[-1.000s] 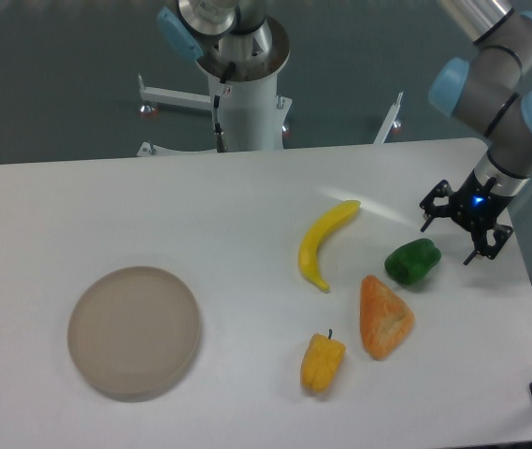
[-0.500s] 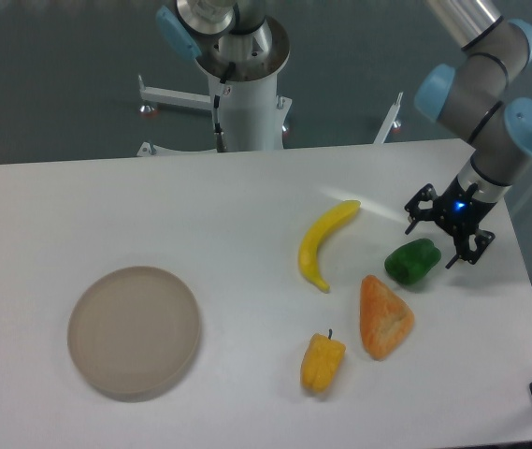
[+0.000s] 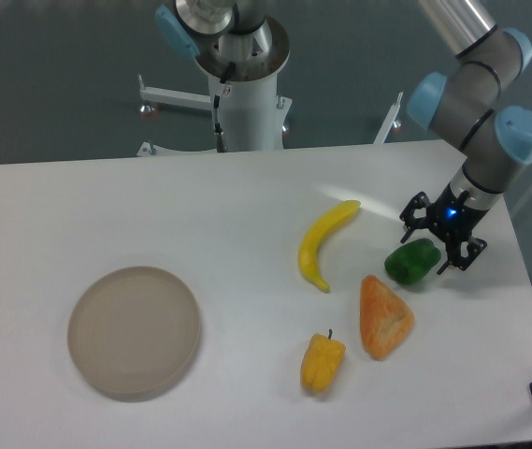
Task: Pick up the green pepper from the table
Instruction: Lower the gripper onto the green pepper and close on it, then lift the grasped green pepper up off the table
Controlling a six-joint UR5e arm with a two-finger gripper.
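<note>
Green pepper [image 3: 412,262]: lies on the white surface [image 3: 153,206], right side, middle depth. Not lifted; it rests flat, so the pick is not done.

Gripper [image 3: 442,236]: directly at the pepper's far-right shoulder, black fingers [image 3: 415,208] spread, one set reaching to the far-left of the pepper, the other to its near-right. They appear to straddle the pepper's right end rather than pinch it; whether any finger touches the skin is too small to tell. Blue light glows on the gripper body.

Judgement on progress: the approach looks close to finished. Left to do: settle the fingers around the pepper, close them, raise it off the surface. Nothing of the grasp itself shows as complete.

Neighbours, working outward: orange wedge [image 3: 384,318] just near-left of the pepper, apart from it by a slim gap. Banana [image 3: 324,243] to the left, curved, well clear. Yellow pepper [image 3: 322,363] nearer still, left of the wedge. Round beige plate [image 3: 134,330] far off on the left side, with nothing on it. A white post [image 3: 245,103] stands beyond the far edge.

Count: one green pepper, one yellow pepper, one orange wedge, one banana, one plate, one arm with one gripper.
</note>
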